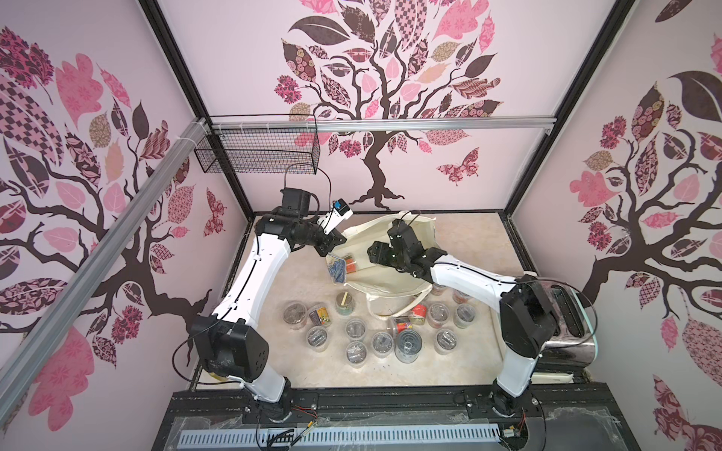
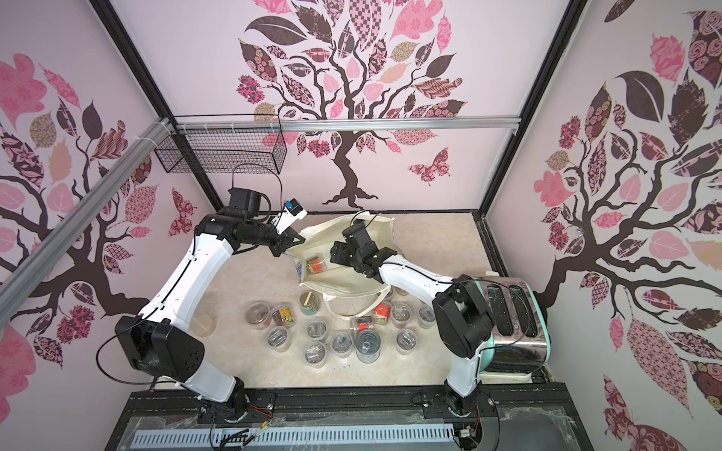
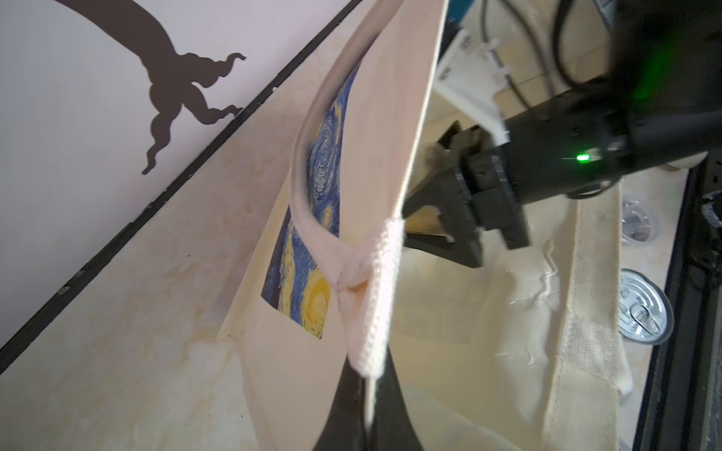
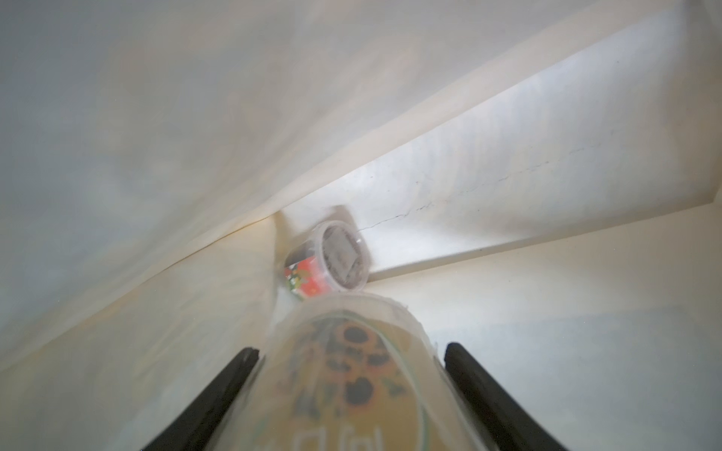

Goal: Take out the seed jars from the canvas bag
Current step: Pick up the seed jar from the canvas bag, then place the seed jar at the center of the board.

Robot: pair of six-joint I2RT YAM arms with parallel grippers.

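Right wrist view looks along the inside of the bag (image 4: 195, 117). The right hand (image 4: 351, 349) has its jaws set wide on either side of a blurred sunflower jar (image 4: 347, 386). Each jaw is just beside the jar's wall, and I cannot tell whether they press it. Farther in, a red-label jar (image 4: 332, 257) lies on its side in the bag's corner, lid toward the camera.

Left wrist view shows the left hand (image 3: 369, 375) closed on the bag's rim, at a sewn webbing strip, with the blue-and-yellow print on the outer face.

In both top views the bag (image 1: 390, 283) (image 2: 344, 283) lies at the back middle of the tabletop (image 1: 297, 281) (image 2: 242, 281). The left hand (image 1: 336, 240) (image 2: 291, 242) is at the lifted rim, and the right arm's wrist is over the mouth. Labelled jars (image 1: 351, 264) (image 2: 317, 265) show in the mouth between the two arms. A dozen or so jars (image 1: 355, 328) (image 2: 316, 328) sit clustered on the tabletop in front of the bag, most of them upright, with a tin can (image 1: 408, 345) (image 2: 367, 347) among them. A toaster (image 1: 566, 312) (image 2: 512, 308) stands at the right edge.
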